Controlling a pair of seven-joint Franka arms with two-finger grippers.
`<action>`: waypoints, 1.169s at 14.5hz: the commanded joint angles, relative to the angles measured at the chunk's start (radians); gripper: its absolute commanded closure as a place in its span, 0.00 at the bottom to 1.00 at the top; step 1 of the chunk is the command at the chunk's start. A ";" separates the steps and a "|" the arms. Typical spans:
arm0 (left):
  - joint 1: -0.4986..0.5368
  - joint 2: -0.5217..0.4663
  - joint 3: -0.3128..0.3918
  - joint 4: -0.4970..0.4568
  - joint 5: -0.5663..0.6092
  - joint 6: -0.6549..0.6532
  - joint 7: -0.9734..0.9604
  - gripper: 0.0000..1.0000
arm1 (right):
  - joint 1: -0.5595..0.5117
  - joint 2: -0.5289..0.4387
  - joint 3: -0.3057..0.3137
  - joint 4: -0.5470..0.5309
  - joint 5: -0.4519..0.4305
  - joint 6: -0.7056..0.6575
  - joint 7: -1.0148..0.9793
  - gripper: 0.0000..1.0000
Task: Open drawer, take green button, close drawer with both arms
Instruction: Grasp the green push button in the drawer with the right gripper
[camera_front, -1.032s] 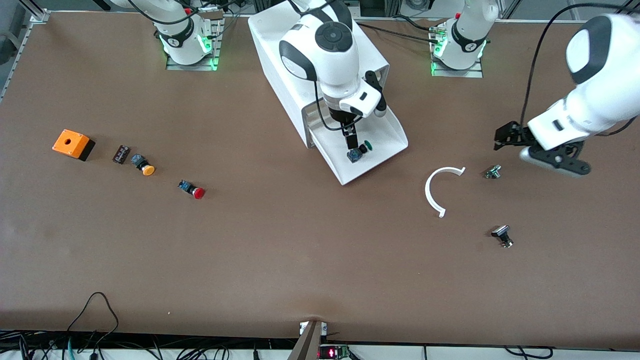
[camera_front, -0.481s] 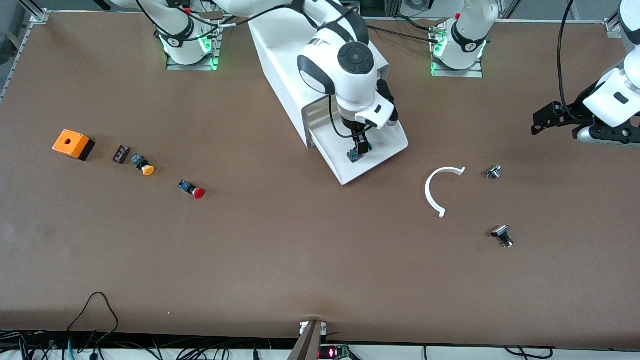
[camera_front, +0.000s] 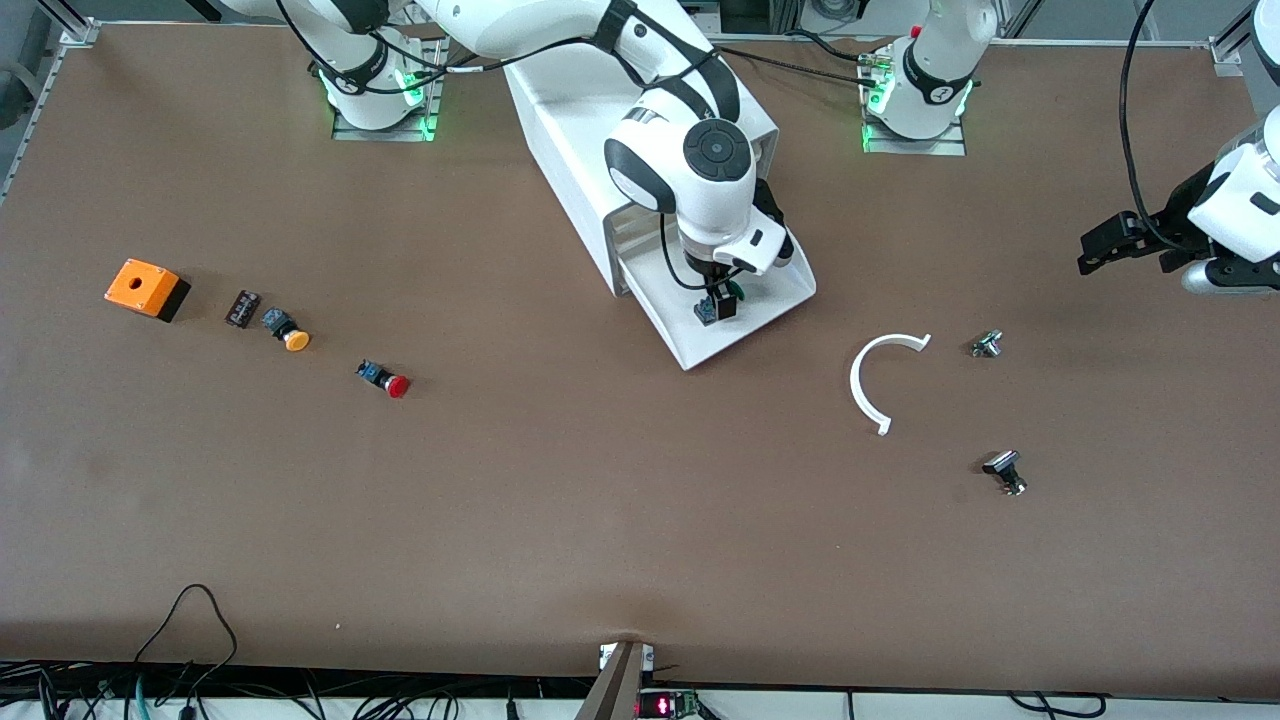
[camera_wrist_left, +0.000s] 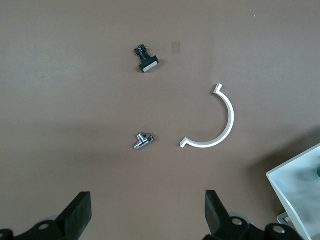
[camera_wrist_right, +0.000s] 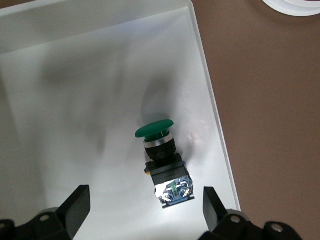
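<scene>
The drawer (camera_front: 760, 325) stands pulled out of the white cabinet (camera_front: 580, 130), a shallow white tray (camera_wrist_right: 75, 100). The green-capped button (camera_front: 722, 301) lies on its side in the tray, near the tray's rim. In the right wrist view the button (camera_wrist_right: 162, 160) lies between my spread fingers, untouched. My right gripper (camera_front: 716, 292) hangs open low over it (camera_wrist_right: 145, 210). My left gripper (camera_front: 1100, 245) is open and empty (camera_wrist_left: 146, 212), up over bare table at the left arm's end. A corner of the drawer (camera_wrist_left: 300, 185) shows in the left wrist view.
A white C-shaped piece (camera_front: 878, 382), a small metal part (camera_front: 986, 344) and a black part (camera_front: 1004, 470) lie toward the left arm's end. An orange box (camera_front: 146, 288), a small dark part (camera_front: 243, 307), a yellow-capped button (camera_front: 287, 331) and a red-capped button (camera_front: 385, 379) lie toward the right arm's end.
My right gripper has come down over the green button and now hangs above it. My left arm has drawn away from the C-shaped piece toward the table's end.
</scene>
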 joint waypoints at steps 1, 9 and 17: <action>0.032 0.038 0.000 0.103 0.020 -0.041 -0.011 0.00 | 0.003 0.033 0.001 0.044 -0.003 -0.008 -0.031 0.00; 0.043 0.064 -0.018 0.125 0.022 -0.038 -0.011 0.00 | -0.012 0.056 -0.002 0.039 -0.024 0.040 -0.100 0.00; 0.044 0.067 -0.015 0.126 0.020 -0.036 -0.014 0.00 | -0.022 0.084 -0.005 0.036 -0.026 0.112 -0.101 0.00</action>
